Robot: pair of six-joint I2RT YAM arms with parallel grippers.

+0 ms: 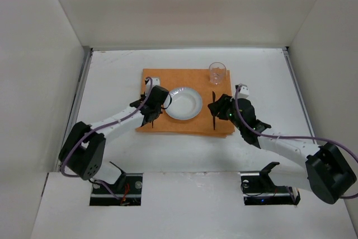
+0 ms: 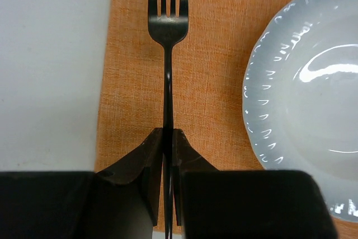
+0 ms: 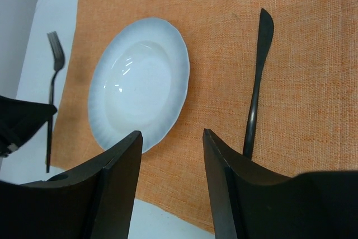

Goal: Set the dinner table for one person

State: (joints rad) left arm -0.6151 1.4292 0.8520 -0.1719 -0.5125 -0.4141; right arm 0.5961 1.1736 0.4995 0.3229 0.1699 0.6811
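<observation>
Overhead view only: white matte desk (image 1: pixel 112 71) under everything, orange mat (image 1: pixel 179 78) at its middle, clear glass (image 1: pixel 217 73) upright at the mat's far right corner.

Left wrist view: left jaws clenched on the thin dark handle of the fork (image 2: pixel 168 54), tines pointing away, left of the plate (image 2: pixel 302 93).

Right wrist view: right jaws released, wide apart, gripping nothing, above the mat's near edge. Slim dark knife (image 3: pixel 257 82) lies flat on the coarse weave, right of the plate.

Plate: glossy white, round, scalloped rim.
</observation>
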